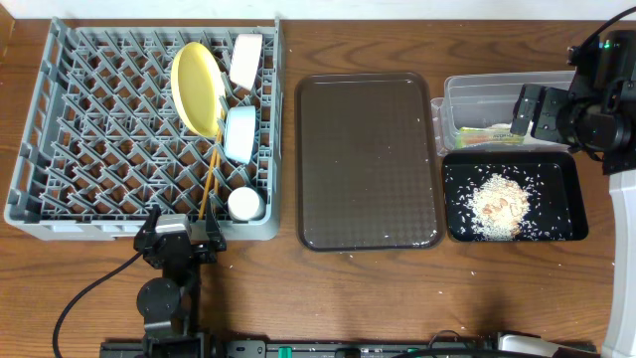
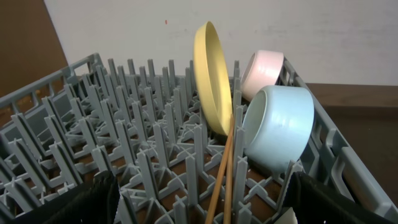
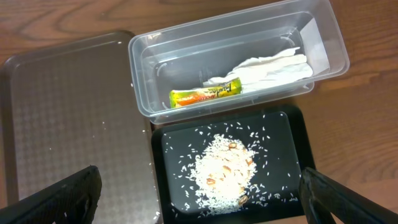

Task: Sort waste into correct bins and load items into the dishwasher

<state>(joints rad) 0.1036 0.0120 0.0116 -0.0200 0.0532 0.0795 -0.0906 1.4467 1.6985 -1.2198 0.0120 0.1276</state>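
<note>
The grey dish rack (image 1: 89,129) holds the yellow plate (image 1: 196,88) on edge, the white bowl (image 1: 245,60), the light blue bowl (image 1: 239,133), the white cup (image 1: 244,203) and two wooden chopsticks (image 1: 210,183). In the left wrist view the plate (image 2: 212,78), blue bowl (image 2: 278,127) and chopsticks (image 2: 224,180) show. My left gripper (image 1: 180,237) is open and empty at the rack's front edge. The clear tub (image 3: 155,74) holds the snack wrapper (image 3: 205,94) and napkin (image 3: 267,67). The black tray (image 3: 292,134) holds rice scraps (image 3: 224,171). My right gripper (image 3: 199,196) is open above the clear tub.
The dark brown serving tray (image 1: 368,159) lies between the rack and the bins, with a few stray grains on it. A few grains lie on the wooden table in front of the trays. The right arm (image 1: 596,94) hangs over the right edge.
</note>
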